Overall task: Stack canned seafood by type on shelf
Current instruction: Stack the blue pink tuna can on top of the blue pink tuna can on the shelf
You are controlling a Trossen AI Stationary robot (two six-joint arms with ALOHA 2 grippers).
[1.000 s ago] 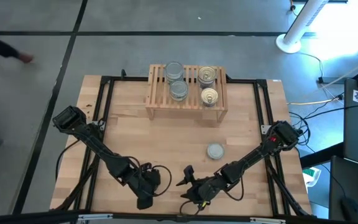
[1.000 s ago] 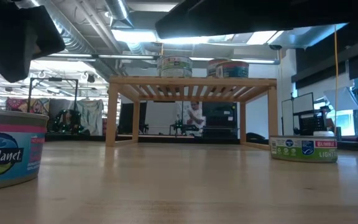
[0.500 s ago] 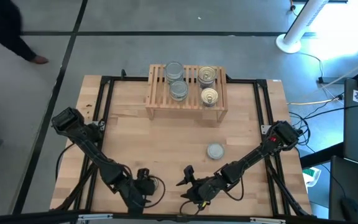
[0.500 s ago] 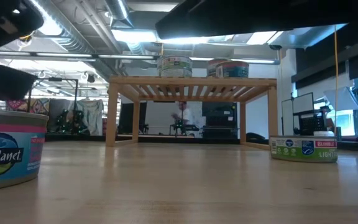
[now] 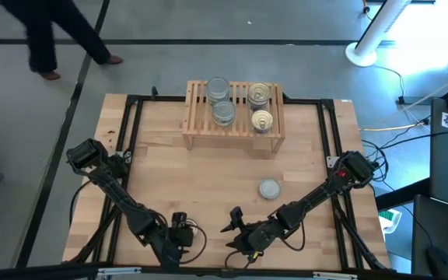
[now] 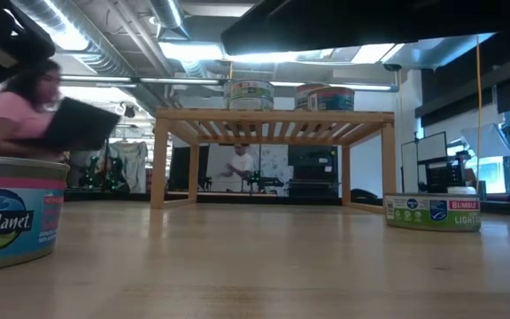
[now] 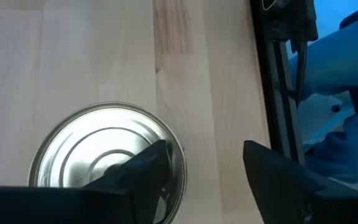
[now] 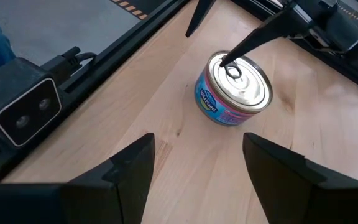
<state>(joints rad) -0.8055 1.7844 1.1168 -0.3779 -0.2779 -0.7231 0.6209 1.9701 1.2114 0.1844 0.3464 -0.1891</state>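
The left gripper [image 5: 179, 237] hangs over a silver-topped tin [image 7: 107, 158] at the tabletop's [image 5: 208, 171] near edge, jaws open around nothing; on the shelf [image 5: 201, 117] stand four tins — two silver, two gold; a loose silver tin [image 5: 269, 188] lies right of centre; the right gripper [image 5: 234, 225] waits low, jaws open too.
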